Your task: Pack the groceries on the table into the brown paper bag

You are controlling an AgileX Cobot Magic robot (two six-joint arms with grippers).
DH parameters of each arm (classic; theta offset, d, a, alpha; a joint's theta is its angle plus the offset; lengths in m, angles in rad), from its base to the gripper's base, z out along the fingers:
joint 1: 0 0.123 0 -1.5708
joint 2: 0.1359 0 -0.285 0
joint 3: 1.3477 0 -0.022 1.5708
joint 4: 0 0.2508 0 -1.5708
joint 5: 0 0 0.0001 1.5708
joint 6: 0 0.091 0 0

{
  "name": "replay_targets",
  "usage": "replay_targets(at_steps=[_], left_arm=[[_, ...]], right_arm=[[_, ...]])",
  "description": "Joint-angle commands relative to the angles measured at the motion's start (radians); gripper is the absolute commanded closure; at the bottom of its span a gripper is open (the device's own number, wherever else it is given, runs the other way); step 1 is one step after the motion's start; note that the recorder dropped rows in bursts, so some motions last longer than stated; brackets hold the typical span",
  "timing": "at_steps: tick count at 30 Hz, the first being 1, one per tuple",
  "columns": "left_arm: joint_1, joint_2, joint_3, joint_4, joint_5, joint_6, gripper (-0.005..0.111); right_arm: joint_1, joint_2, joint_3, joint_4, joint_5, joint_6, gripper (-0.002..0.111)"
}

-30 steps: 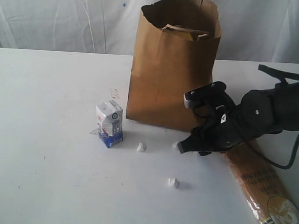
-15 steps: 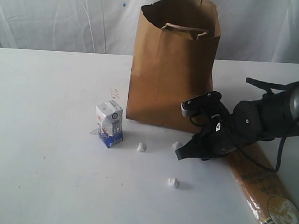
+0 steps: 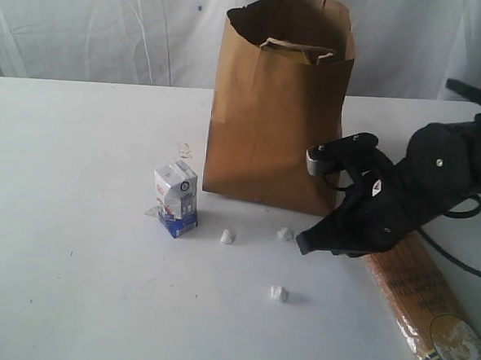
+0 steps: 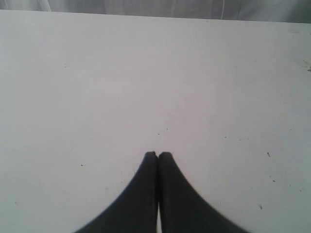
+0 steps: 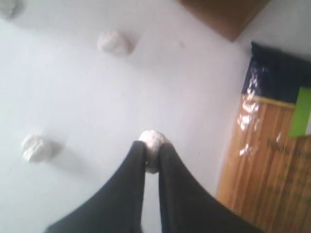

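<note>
The right tool [image 5: 153, 148] closed above a white crumb [image 5: 153, 137], not the spaghetti packet [image 5: 262, 165] beside it; the crumb might crumble, wasting the grasp.

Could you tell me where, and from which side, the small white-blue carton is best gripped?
Probably across its two flat side walls, about mid-height, coming down from above. The small white-blue carton stands upright and apart from the brown paper bag, with room on either side for the fingers.
</note>
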Motion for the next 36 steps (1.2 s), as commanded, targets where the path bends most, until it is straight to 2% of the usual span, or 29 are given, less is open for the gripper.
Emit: replay_targets(at_steps=[1,5,8,10,15,19,31,36], left_arm=[[-0.008,-0.006,0.003,0.007,-0.005,-0.001,0.107],[-0.008,-0.006,0.003,0.007,-0.005,-0.001,0.107],[-0.008,-0.006,0.003,0.007,-0.005,-0.001,0.107],[-0.008,-0.006,0.003,0.007,-0.005,-0.001,0.107],[-0.008,-0.006,0.003,0.007,-0.005,-0.001,0.107],[-0.008,-0.006,0.003,0.007,-0.005,-0.001,0.107],[-0.008,-0.006,0.003,0.007,-0.005,-0.001,0.107],[-0.008,-0.006,0.003,0.007,-0.005,-0.001,0.107]], right_arm=[[-0.003,-0.156,0.002,0.036,0.214,0.006,0.108],[-0.003,-0.368,0.002,0.159,0.378,-0.073,0.108],[-0.003,-0.542,-0.006,0.327,0.411,-0.136,0.108],[-0.003,-0.642,-0.021,0.436,0.37,-0.159,0.108],[-0.003,-0.769,-0.088,0.646,0.072,-0.202,0.108],[-0.003,-0.681,-0.143,0.649,-0.05,-0.224,0.108],[-0.003,-0.133,-0.47,0.641,-0.245,-0.358,0.108],[-0.003,-0.041,-0.508,0.603,-0.319,-0.358,0.096]])
